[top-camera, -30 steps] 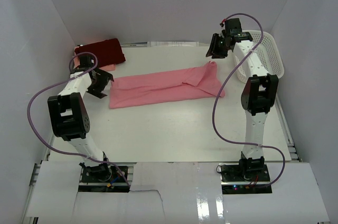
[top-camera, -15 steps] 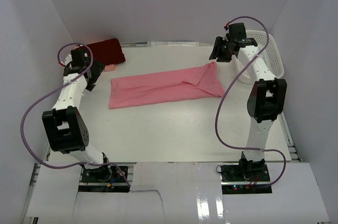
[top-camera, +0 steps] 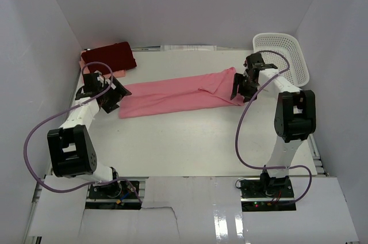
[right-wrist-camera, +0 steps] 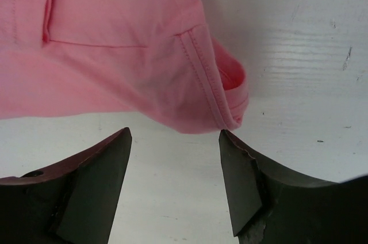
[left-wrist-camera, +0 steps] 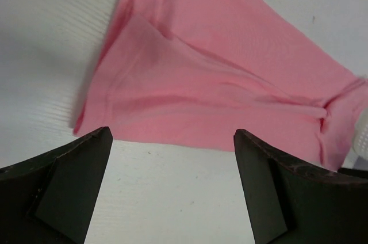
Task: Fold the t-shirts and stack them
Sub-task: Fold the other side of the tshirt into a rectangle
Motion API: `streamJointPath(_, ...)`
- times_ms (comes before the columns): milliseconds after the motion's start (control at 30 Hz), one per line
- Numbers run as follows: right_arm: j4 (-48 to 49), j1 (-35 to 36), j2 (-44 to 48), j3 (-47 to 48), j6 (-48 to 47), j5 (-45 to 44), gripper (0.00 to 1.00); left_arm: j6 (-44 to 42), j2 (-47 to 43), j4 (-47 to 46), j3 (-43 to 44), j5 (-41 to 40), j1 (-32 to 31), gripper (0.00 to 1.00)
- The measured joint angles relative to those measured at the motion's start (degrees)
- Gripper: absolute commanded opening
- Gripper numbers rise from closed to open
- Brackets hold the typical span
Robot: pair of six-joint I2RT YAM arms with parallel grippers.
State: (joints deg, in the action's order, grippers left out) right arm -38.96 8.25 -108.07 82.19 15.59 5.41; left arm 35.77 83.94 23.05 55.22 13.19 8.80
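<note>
Top external: salmon-pink t-shirt (top-camera: pixel 178 95) lies as a long folded strip — rumpled at its right end. Left gripper (left-wrist-camera: pixel 172 133) and right gripper (right-wrist-camera: pixel 175 133) fingers stand apart, empty.

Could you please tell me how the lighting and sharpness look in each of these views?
Top external: even, diffuse light, soft shadows on the table, glare on the glossy sheet at the near edge. Left wrist: the salmon-pink t-shirt is slightly blurred; the left end effector is dark, showing little detail. Right wrist: the hem stitching is crisp, with a soft shadow beside it.
</note>
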Motion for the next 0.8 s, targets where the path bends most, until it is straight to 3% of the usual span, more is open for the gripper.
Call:
streamJointPath(167,1.20,-0.02,0.00,-2.93,0.02,-1.55,0.68,-2.82,1.14,-3.78,-0.17,7.17,-0.96,0.98)
streamJointPath(400,3.89,-0.44,0.15,-4.87,-0.07,-4.26,0.66,-5.99,4.17,-5.77,0.24,10.19,-3.37,0.98)
streamJointPath(567,5.92,-1.16,0.37,-6.10,-0.35,-5.29,0.59,-7.08,9.90,-6.38,3.26,10.12,-5.92,0.98)
streamJointPath(600,6.23,-1.25,0.37,-6.12,-0.46,-5.33,0.55,-7.23,11.47,-6.47,4.39,10.14,-6.40,0.98)
streamJointPath(667,7.23,-1.49,0.37,-6.12,-0.44,-5.44,0.32,-7.45,14.29,-6.64,6.32,10.08,-7.19,0.98)
streamJointPath(700,7.54,-1.51,0.35,-6.12,-0.98,-5.42,0.32,-7.54,15.45,-6.80,7.06,10.01,-7.52,0.98)
streamJointPath(733,7.89,-1.51,0.33,-6.12,-0.81,-5.44,0.19,-7.72,16.57,-6.64,7.76,9.73,-8.28,0.98)
streamJointPath(800,8.50,-1.51,0.13,-6.12,-0.92,-5.11,0.08,-8.04,18.32,-6.67,8.87,9.29,-9.33,0.98)
